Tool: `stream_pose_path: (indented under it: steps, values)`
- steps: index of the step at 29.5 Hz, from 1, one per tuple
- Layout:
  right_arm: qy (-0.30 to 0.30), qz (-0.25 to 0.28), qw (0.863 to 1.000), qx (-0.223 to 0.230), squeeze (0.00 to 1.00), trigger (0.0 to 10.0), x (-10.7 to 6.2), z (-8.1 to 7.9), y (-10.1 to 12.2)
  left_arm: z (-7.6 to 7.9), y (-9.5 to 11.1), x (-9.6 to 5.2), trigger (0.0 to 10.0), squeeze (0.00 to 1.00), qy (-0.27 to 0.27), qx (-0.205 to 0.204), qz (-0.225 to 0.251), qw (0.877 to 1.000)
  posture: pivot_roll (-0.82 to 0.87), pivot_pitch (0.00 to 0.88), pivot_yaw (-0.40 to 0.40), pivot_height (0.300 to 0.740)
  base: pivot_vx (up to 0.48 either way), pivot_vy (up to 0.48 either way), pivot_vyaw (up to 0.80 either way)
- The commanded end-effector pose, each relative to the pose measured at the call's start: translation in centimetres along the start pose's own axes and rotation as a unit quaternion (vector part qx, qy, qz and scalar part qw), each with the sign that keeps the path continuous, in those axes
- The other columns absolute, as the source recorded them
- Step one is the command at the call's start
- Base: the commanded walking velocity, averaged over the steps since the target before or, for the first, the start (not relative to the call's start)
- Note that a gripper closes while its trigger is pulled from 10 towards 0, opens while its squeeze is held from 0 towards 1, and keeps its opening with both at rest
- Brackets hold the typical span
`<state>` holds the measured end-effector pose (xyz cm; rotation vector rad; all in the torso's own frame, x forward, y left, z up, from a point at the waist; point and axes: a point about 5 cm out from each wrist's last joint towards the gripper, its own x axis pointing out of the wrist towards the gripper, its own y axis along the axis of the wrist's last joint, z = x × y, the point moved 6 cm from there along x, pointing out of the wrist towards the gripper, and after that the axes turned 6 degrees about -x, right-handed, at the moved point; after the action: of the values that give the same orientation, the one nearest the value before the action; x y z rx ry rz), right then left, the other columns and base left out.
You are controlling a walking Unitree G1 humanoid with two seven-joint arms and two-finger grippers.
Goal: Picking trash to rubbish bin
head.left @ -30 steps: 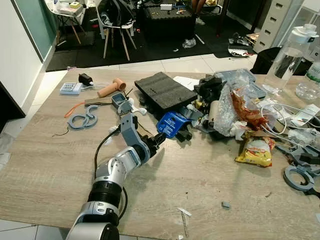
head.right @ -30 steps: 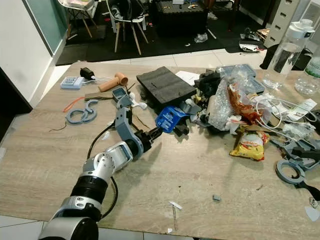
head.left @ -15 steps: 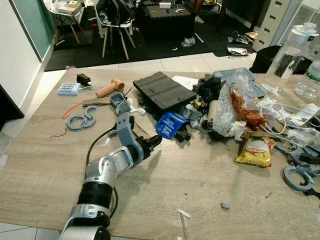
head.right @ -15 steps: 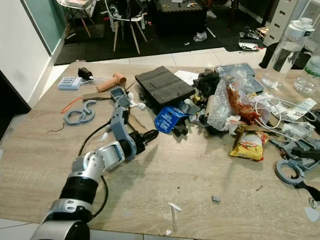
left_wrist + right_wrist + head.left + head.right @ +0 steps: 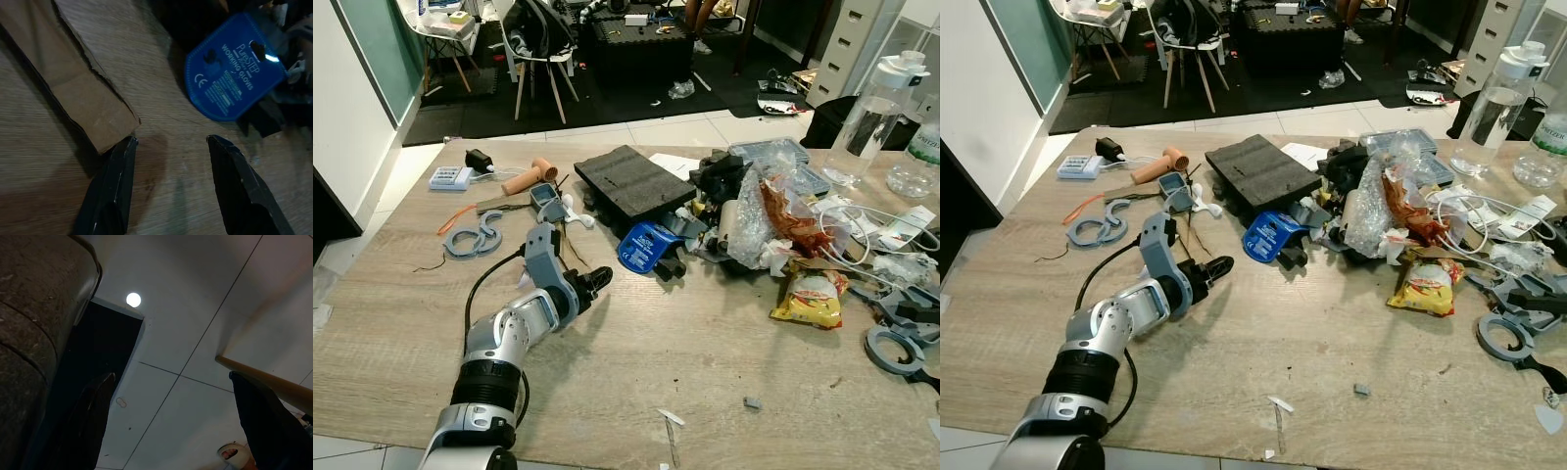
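Observation:
My left gripper [image 5: 597,277] lies low on the wooden table [image 5: 656,372], open and holding nothing. In the left wrist view its fingertips [image 5: 128,143] frame bare wood. A blue glove package [image 5: 230,68] lies a short way ahead of them, and a torn brown cardboard strip [image 5: 73,78] lies beside one finger. That blue package [image 5: 641,245] rests against the trash pile. The pile holds a yellow snack bag [image 5: 811,297] and a red wrapper in clear plastic [image 5: 773,211]. My right gripper [image 5: 171,377] hangs idle beside the table, open, over pale floor tiles.
A black foam block [image 5: 631,179] lies behind the package. Grey rings [image 5: 475,235], a white keypad [image 5: 450,176] and a tan tube [image 5: 530,174] sit at the far left. A water bottle [image 5: 884,103] and cables crowd the right. A dark bin-like container [image 5: 832,116] stands beyond the table.
My left gripper has drawn back from the blue package, toward me and to the left, and is now apart from it. The camera has shifted slightly.

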<state>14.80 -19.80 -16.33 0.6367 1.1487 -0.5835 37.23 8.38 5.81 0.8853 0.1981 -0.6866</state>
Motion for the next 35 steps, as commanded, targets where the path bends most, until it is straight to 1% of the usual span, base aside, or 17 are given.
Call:
stream_pose_path:
  steps: [1, 2, 4, 6, 8, 11, 15, 17, 20, 23, 24, 25, 27, 28, 29, 32, 35]
  values:
    - [0.030, 0.013, 0.999, -0.003, 0.00, 10.0, 0.0, -2.2, 1.0, -6.9, -4.4, -1.7, 10.0, 0.00, 0.120, 0.015, -0.080, 0.989, -0.04, 0.034, 0.057, 0.740, 0.000, 0.000, 0.00]
    - [0.030, 0.013, 0.999, -0.003, 0.00, 10.0, 0.0, -2.2, 1.0, -6.9, -4.4, -1.7, 10.0, 0.00, 0.120, 0.015, -0.080, 0.989, -0.04, 0.034, 0.057, 0.740, 0.000, 0.000, 0.00]
    - [0.030, 0.012, 0.999, -0.003, 0.00, 10.0, 0.0, -2.2, 1.0, -7.8, -4.1, -2.1, 10.0, 0.00, 0.137, 0.037, -0.079, 0.987, -0.04, 0.034, 0.057, 0.740, 0.000, 0.000, 0.00]
    - [0.030, 0.013, 0.999, -0.003, 0.00, 10.0, 0.0, -2.1, 1.0, -9.4, -3.0, -2.8, 10.0, 0.00, 0.174, 0.081, -0.069, 0.979, -0.04, 0.036, 0.057, 0.740, 0.000, 0.000, 0.00]
    - [0.030, 0.013, 0.999, -0.003, 0.00, 10.0, 0.0, -2.1, 1.1, -10.3, -1.8, -3.3, 10.0, 0.00, 0.200, 0.113, -0.055, 0.972, -0.04, 0.036, 0.057, 0.740, 0.000, 0.000, 0.00]
    - [0.030, 0.013, 0.999, -0.003, 0.00, 10.0, 0.0, -2.1, 1.1, -11.0, 0.1, -3.8, 10.0, 0.00, 0.231, 0.165, -0.030, 0.958, -0.04, 0.035, 0.058, 0.740, 0.000, 0.000, 0.00]
    - [0.030, 0.013, 0.999, -0.004, 0.00, 10.0, 0.0, -2.0, 1.1, -11.0, 1.0, -4.0, 10.0, 0.00, 0.244, 0.201, -0.018, 0.949, -0.03, 0.035, 0.056, 0.740, 0.000, 0.000, 0.00]
    - [0.030, 0.013, 0.999, -0.004, 0.00, 10.0, 0.0, -2.0, 1.1, -11.0, 1.3, -4.0, 10.0, 0.00, 0.248, 0.212, -0.016, 0.945, -0.04, 0.034, 0.055, 0.740, 0.000, 0.000, 0.00]
    - [0.029, 0.013, 0.999, -0.004, 0.00, 10.0, 0.0, -2.0, 1.1, -10.8, 2.5, -4.1, 10.0, 0.00, 0.261, 0.255, -0.002, 0.931, -0.04, 0.033, 0.054, 0.740, 0.000, 0.000, 0.00]
    - [0.029, 0.013, 0.999, -0.004, 0.00, 10.0, 0.0, -2.0, 1.1, -10.5, 3.2, -4.0, 10.0, 0.00, 0.264, 0.270, 0.014, 0.926, -0.04, 0.033, 0.054, 0.740, 0.000, 0.000, 0.00]
    - [0.029, 0.013, 0.999, -0.004, 0.00, 10.0, 0.0, -2.0, 1.1, -9.7, 4.0, -3.8, 10.0, 0.00, 0.258, 0.284, 0.038, 0.923, -0.04, 0.034, 0.054, 0.740, 0.000, 0.000, 0.00]
    - [0.029, 0.013, 0.999, -0.004, 0.00, 10.0, 0.0, -2.0, 1.1, -9.7, 4.0, -3.8, 10.0, 0.00, 0.258, 0.284, 0.038, 0.923, -0.04, 0.034, 0.054, 0.740, 0.000, 0.000, 0.00]
    - [0.029, 0.013, 0.999, -0.005, 0.00, 10.0, 0.0, -1.9, 1.1, -8.2, 5.4, -3.6, 10.0, 0.00, 0.247, 0.314, 0.076, 0.914, -0.04, 0.035, 0.054, 0.740, 0.000, 0.000, 0.00]
    - [0.029, 0.013, 0.999, -0.005, 0.00, 10.0, 0.0, -1.9, 1.1, -7.9, 5.9, -3.7, 10.0, 0.00, 0.251, 0.325, 0.088, 0.907, -0.04, 0.035, 0.054, 0.740, 0.000, 0.000, 0.00]
    - [0.029, 0.013, 0.999, -0.005, 0.00, 10.0, 0.0, -1.9, 1.1, -7.9, 5.9, -3.7, 10.0, 0.00, 0.251, 0.325, 0.088, 0.907, -0.04, 0.035, 0.054, 0.740, 0.000, 0.000, 0.00]
    - [0.029, 0.012, 0.999, -0.005, 0.00, 10.0, 0.0, -1.9, 1.1, -7.4, 6.9, -3.9, 10.0, 0.00, 0.258, 0.354, 0.109, 0.892, -0.04, 0.036, 0.053, 0.740, 0.000, 0.000, 0.00]
    - [0.029, 0.012, 0.999, -0.006, 0.00, 10.0, 0.0, -1.9, 1.1, -7.0, 7.1, -3.8, 10.0, 0.00, 0.249, 0.363, 0.116, 0.890, -0.04, 0.035, 0.053, 0.740, 0.000, 0.000, 0.00]
